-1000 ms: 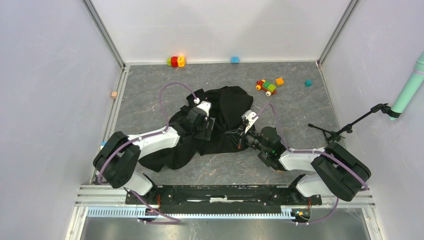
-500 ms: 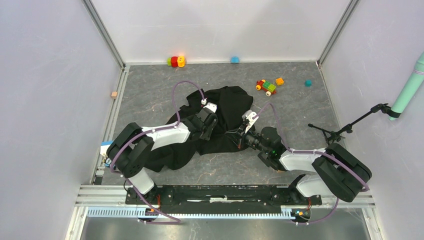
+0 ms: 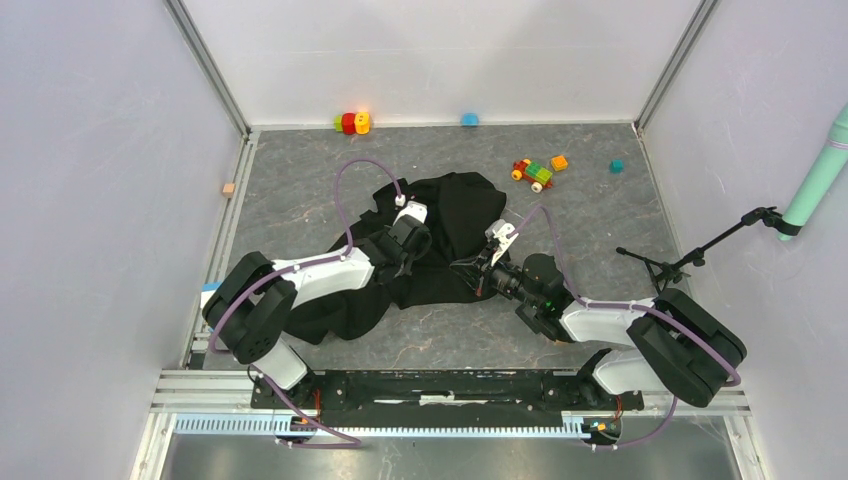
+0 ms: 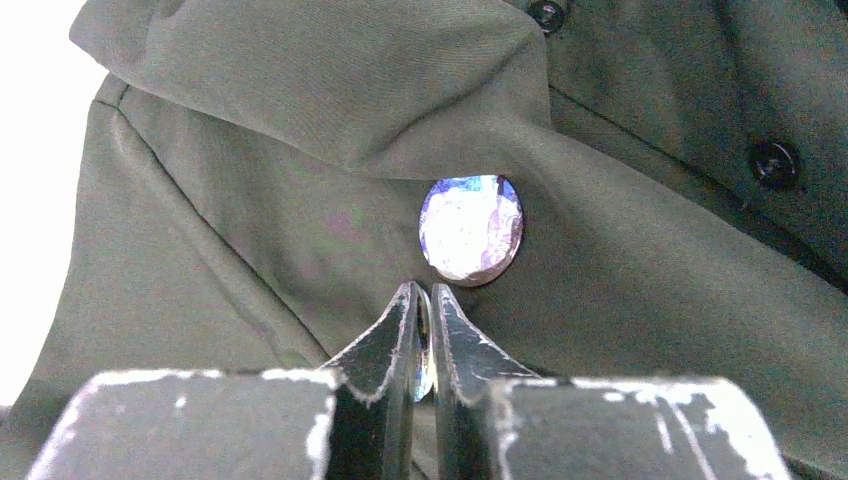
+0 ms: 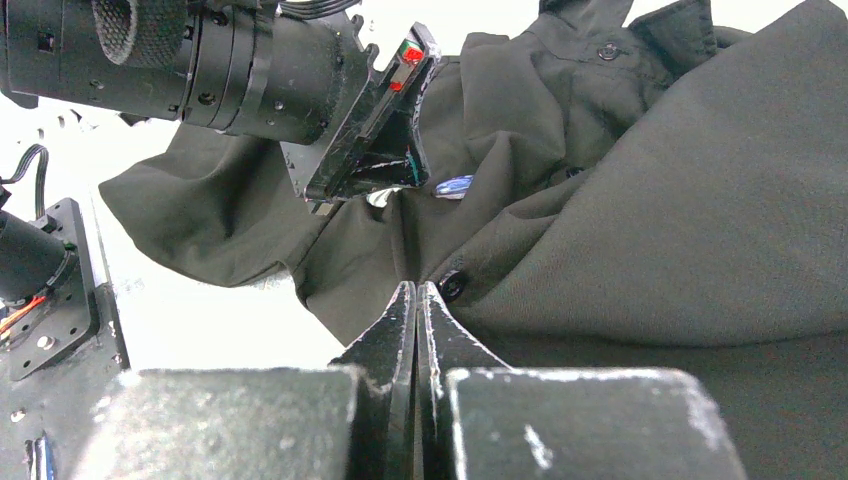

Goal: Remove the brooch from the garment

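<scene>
The garment [image 3: 455, 215] lies crumpled in the middle of the bench [image 3: 600, 220], with both arms reaching onto it from the near edge. The brooch [image 4: 470, 228] is an oval pale piece with a bluish-violet sheen and a dark rim. It sits on the cloth just under a thick fold. The left hand [image 4: 421, 290] points at it from just below, its tips just beside the brooch's lower edge. Its fingers are drawn together to a thin slit, and a pale sliver shows in the slit that cannot be made out. The right hand [image 5: 415, 285] is shut on nothing above the garment beside a black button [image 5: 452, 286], at the near right edge of the cloth, and the left hand is close in front of it. Toy bricks [image 3: 533, 172] lie farther back on the bench, well apart from the cloth. A red and yellow block [image 3: 350, 122] rests at the back wall.
</scene>
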Tool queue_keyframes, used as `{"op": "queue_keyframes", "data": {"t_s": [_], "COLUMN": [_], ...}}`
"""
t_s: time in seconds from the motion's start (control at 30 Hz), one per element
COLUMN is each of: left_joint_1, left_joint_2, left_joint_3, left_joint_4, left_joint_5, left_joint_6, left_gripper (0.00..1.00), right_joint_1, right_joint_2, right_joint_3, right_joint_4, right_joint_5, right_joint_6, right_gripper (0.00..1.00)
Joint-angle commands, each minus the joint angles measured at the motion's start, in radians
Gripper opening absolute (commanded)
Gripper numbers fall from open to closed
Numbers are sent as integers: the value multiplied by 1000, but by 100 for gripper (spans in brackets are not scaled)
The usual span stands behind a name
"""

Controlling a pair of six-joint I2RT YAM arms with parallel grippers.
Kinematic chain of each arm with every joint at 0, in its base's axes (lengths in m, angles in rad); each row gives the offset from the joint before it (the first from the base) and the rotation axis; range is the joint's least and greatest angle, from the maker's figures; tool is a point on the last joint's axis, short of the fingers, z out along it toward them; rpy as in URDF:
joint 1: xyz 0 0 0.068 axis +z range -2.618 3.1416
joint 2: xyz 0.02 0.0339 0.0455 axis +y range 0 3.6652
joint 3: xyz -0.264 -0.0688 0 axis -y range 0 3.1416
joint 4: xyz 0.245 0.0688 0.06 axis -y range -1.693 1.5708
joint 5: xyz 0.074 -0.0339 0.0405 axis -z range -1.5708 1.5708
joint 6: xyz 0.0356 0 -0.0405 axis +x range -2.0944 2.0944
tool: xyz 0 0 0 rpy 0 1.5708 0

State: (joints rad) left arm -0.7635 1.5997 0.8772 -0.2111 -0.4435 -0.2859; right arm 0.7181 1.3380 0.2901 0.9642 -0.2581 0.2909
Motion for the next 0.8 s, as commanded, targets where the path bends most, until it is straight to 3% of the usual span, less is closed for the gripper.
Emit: {"op": "queue_keyframes", "data": {"t_s": [0.0,0.23,0.77], "left_joint_1": [4,23,278], "left_joint_2": [-19,-37,-182], "left_joint_3": [2,-11,-190], "left_joint_4": [0,-1,239], "left_joint_5": [-55,-54,433], "left_joint_6": [4,-23,-135], "left_gripper": [13,2,2], "right_joint_1": [4,4,4], "right_joint_2": [-20,-28,11], "right_joint_3": [0,-3,23], "right_joint_4": [50,44,12], "right_joint_5": [0,16,12], "right_joint_6": [-1,-6,-10], "right_gripper": [0,0,0]}}
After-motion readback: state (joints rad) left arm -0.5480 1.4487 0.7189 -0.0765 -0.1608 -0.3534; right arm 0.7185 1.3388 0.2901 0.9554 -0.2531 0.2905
